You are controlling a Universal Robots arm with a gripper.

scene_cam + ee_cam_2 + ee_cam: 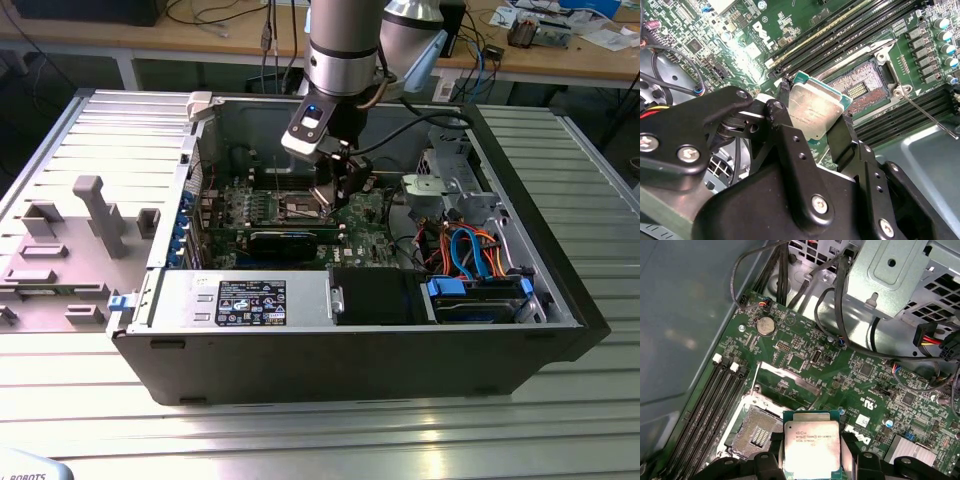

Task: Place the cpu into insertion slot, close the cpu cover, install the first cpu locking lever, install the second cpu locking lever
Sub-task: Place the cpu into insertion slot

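So far, nothing is seated: the cpu [811, 447] is held clamped in the end effector [812, 116], just above and beside the open insertion slot [858, 88]. The cpu cover [790, 380] appears raised; closing and both levers are judged outstanding.

A: Exterior view sits high and well back, looking down into the open dark metal computer case [350, 365].
B: Both wrist views hang close over its green circuit board [805, 345], sharing the square silvery-rimmed socket [857, 87].
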